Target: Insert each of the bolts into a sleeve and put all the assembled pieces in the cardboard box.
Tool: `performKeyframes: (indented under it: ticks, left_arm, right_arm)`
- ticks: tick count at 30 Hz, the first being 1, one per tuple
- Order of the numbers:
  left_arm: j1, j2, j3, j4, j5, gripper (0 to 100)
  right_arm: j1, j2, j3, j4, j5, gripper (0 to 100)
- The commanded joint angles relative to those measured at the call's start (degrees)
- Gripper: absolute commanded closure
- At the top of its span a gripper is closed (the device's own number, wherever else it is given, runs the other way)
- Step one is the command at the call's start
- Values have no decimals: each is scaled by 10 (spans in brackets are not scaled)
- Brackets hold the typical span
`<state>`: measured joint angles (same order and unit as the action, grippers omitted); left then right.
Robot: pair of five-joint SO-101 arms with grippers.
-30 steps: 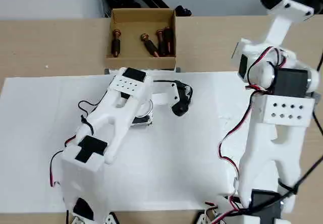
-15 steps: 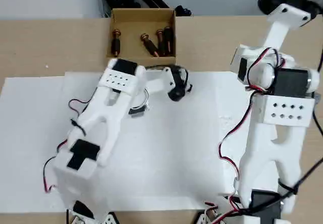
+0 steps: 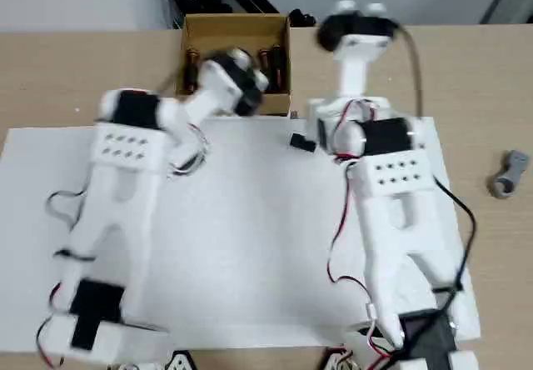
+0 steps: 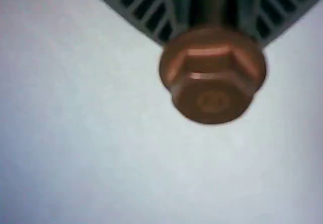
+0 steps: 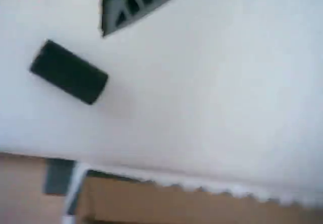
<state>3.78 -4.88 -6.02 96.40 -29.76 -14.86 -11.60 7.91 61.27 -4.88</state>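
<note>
The left end effector [image 4: 212, 4] is closed on a bolt [image 4: 212, 77]. Its ribbed fingers press the shank just behind the hexagonal head, and the head points toward the wrist camera. In the high view this arm stands at the front wall of the box [image 3: 236, 25], where some assembled pieces [image 3: 271, 57] already lie. The sleeve [image 5: 69, 71] lies on its side on the white paper [image 3: 250, 220], near the box and just beside the right arm. Only one finger of the right end effector [image 5: 132, 4] shows above the sleeve, so it cannot be told whether it is open or closed.

The bolt looks like copper-coloured metal, so it is probably stiff and a little heavy for its size. Its smooth surface could let it slip or turn between the fingers. The present hold near the head seems good, because it leaves the shank free to enter the sleeve.

The sleeve is a short black cylinder, likely light and hard. As it rests on its round side, it may roll on the paper when it is touched. It would be better to take it across the middle of its body, with both fingers on the round wall, so that one open end stays free for the bolt. The two parts must be well in line, as both are rigid and will not give
</note>
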Motion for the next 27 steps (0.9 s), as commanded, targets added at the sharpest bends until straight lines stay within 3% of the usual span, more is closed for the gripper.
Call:
performKeyframes:
  ticks: [1, 6, 13, 19, 27]
  left_arm:
    - [-51, -95, -22, 4, 81, 993]
    - [-78, -203, 47, 25, 122, 993]
    - [-78, -385, 227, 11, 126, 993]
    - [-78, -486, 297, 3, 148, 993]
    - [-78, -495, 299, 3, 195, 993]
  right_arm:
    - [-11, 51, -4, -18, 75, 819]
    - [-12, 167, -68, -10, 186, 818]
    - [-9, 346, -345, 147, 298, 818]
    - [-11, 509, -585, 234, 352, 818]
    - [-20, 667, -789, 334, 376, 818]
